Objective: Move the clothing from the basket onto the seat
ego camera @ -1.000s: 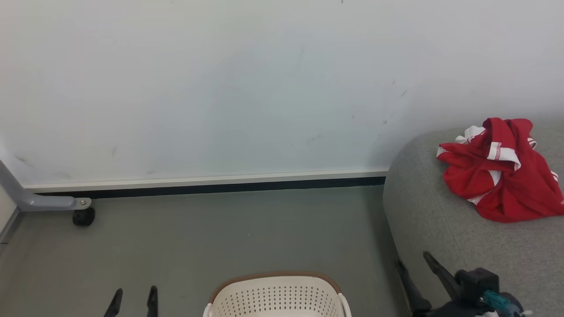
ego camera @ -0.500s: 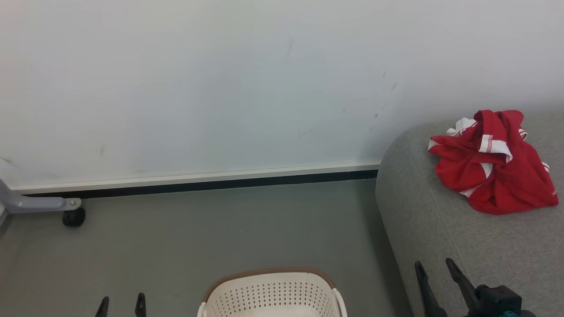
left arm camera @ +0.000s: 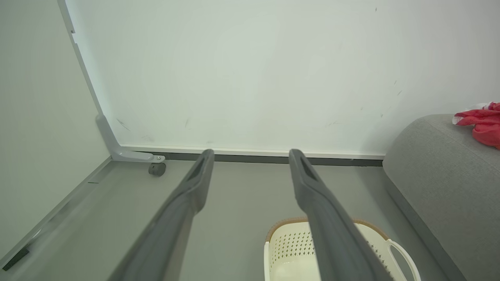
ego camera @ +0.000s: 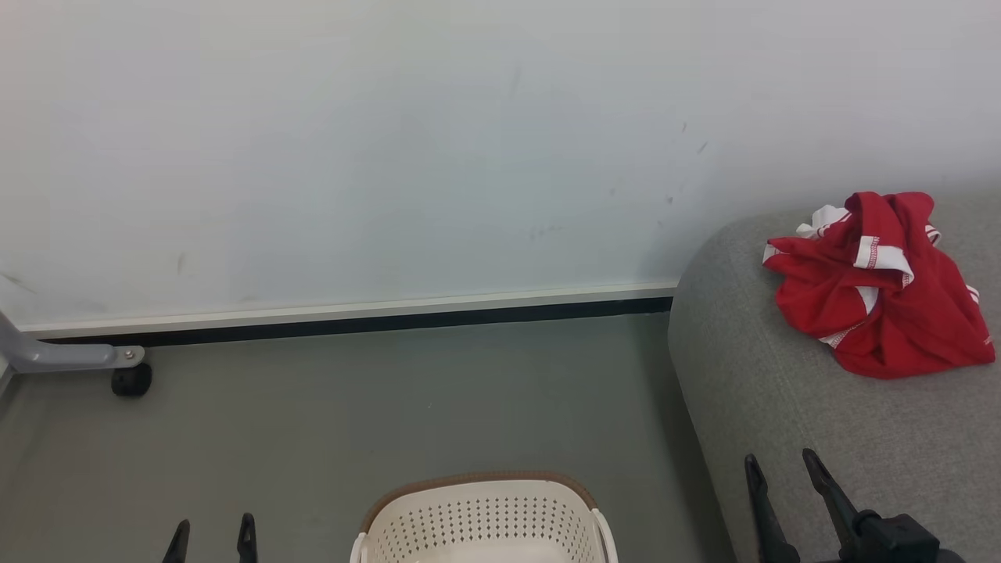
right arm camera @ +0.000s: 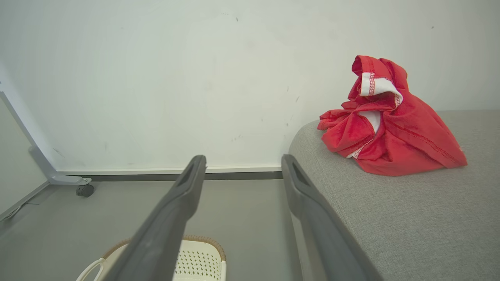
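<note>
Beyond R gripper (ego camera: pixel 780 460), on seat (ego camera: pixel 782 391): clothing (ego camera: pixel 884 305), crumpled red w/ white trim; L gripper (ego camera: pixel 215 522) & R both spread, empty.

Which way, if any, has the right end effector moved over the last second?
Yes. Measured against the left edge of the seat, the right end effector has shifted rightward, further over the seat.

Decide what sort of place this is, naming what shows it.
Probably an indoor test room, not a lived-in home: a bare scuffed white wall, plain grey floor, a metal frame leg on a castor, and a grey upholstered seat.
</note>
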You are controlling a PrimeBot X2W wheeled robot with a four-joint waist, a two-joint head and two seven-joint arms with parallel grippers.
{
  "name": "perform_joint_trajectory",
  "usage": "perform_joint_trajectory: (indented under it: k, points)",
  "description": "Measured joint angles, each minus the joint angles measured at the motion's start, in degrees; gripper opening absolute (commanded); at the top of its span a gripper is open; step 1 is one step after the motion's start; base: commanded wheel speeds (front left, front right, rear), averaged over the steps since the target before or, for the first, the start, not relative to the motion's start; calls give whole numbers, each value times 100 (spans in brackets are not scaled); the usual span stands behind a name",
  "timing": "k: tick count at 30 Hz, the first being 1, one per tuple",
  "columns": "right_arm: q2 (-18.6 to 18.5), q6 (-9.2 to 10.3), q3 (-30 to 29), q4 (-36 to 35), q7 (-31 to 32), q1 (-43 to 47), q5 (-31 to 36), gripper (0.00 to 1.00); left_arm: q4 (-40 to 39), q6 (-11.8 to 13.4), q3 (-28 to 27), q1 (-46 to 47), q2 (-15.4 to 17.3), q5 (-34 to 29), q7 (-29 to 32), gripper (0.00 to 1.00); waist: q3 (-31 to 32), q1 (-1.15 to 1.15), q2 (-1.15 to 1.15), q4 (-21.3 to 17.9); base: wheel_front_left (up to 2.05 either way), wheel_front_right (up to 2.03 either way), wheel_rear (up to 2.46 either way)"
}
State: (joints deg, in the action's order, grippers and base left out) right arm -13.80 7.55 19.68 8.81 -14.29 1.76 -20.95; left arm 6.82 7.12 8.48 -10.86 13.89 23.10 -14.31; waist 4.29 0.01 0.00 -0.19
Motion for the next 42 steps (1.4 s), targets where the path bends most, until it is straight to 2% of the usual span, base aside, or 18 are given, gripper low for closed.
perform_joint_trajectory:
  k: [12,13,24,42]
  points:
    - [107,0,-241,-215,-1,135,334,100,-16,0,-13,-2,-4,-162,0,100,-20,0,0,53,0,0,0]
    - [119,0,-252,-232,-1,137,337,0,-16,0,-13,-2,-4,-170,0,0,-20,0,0,59,0,0,0]
    - [263,-52,-288,77,69,325,176,0,296,-62,-7,-86,-185,-74,98,0,-36,0,0,61,0,0,0]
    - [400,-259,-684,199,423,216,-1003,0,412,-266,-232,102,-334,1039,430,0,-105,0,0,54,0,0,0]
